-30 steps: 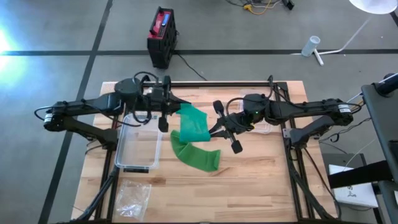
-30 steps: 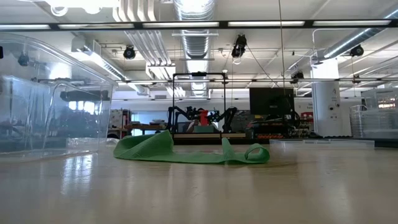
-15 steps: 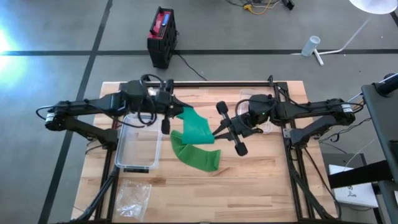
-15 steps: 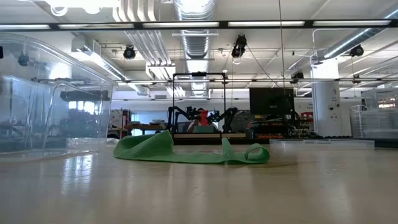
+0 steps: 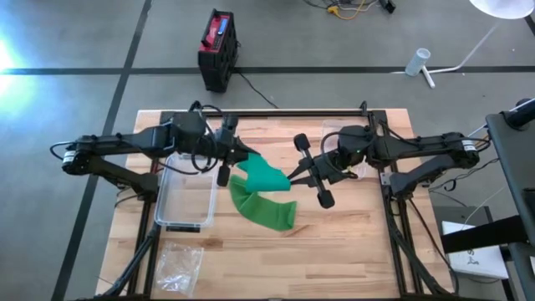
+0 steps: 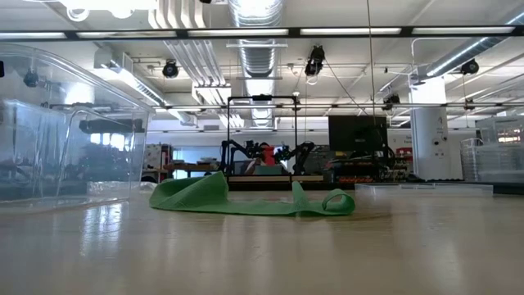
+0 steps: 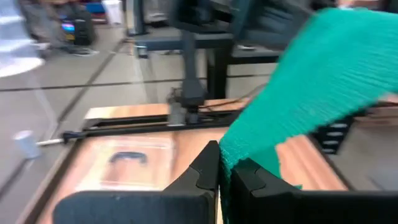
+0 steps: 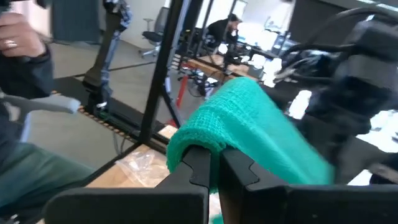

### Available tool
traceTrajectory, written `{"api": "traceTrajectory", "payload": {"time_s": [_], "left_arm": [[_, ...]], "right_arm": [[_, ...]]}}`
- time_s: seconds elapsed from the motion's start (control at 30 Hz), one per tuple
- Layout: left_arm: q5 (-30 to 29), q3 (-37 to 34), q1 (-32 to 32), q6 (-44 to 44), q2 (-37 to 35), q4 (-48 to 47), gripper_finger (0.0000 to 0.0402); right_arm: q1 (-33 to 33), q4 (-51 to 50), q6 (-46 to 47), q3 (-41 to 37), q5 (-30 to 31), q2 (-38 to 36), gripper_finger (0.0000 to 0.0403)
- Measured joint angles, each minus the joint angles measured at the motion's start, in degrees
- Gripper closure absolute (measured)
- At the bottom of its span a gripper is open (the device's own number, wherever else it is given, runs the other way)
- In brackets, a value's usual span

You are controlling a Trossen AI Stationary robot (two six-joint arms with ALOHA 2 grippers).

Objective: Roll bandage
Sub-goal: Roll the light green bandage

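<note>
Because the left gripper (image 5: 240, 155) and right gripper (image 5: 290, 177) each clamp one edge of the green stretchy fabric bandage (image 5: 266, 176) aloft mid-worktop, it hangs between them, clear of the table. I judge uneven pulling could slip fabric from either pinch, or skew the roll.

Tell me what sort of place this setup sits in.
Probably a robotics lab or workshop: exposed ceiling ducts and strip lights, another robot rig on a bench in the background, and a wooden table on a bare concrete floor with marked lines.
</note>
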Motion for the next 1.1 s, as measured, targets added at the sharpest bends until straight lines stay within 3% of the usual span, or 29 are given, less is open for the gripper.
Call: {"api": "traceTrajectory", "payload": {"time_s": [0.5, 0.7, 0.87, 1.1], "left_arm": [[0.90, 0.00, -4.62, 1.21, -0.19, -0.30, 0.0397], [0.45, 0.00, -4.64, 5.17, -0.31, -1.04, 0.0366], [-6.85, 0.00, -4.64, 9.95, -0.63, -2.27, 0.0335], [-8.27, -4.58, -4.73, 9.87, -4.08, -0.66, 0.0294]], "right_arm": [[-0.02, 1.70, 2.29, 0.00, 6.96, -0.84, 0.0400], [-0.13, 1.70, 3.33, 0.00, 7.59, -0.84, 0.0400], [-0.13, 1.65, 7.47, 0.00, 7.55, -0.82, 0.0400], [-0.26, 0.68, 9.18, -0.04, 7.55, -0.84, 0.0400]]}}
